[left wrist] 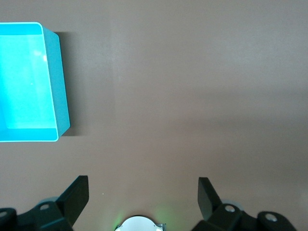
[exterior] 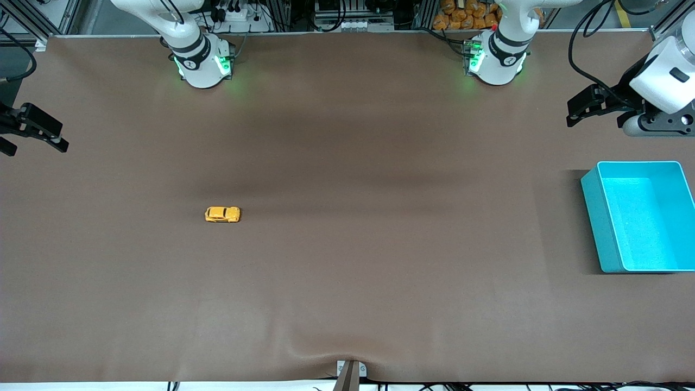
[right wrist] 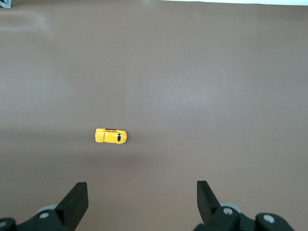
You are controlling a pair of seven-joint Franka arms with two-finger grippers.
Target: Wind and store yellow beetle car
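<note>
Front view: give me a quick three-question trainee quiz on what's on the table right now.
1. True or false: the yellow beetle car lies inside the cyan bin.
2. Which arm's end of the table holds the bin? A) left arm's B) right arm's
3. Fill in: the left gripper and the right gripper are both ____.

Key: 1 false, the car sits on the bare table; 2 A; 3 open, neither holding anything.

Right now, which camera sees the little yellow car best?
The right wrist view: the yellow beetle car sits alone on the brown table, with its dark windows showing. The front view shows it smaller, toward the right arm's end. The left wrist view misses it.
</note>
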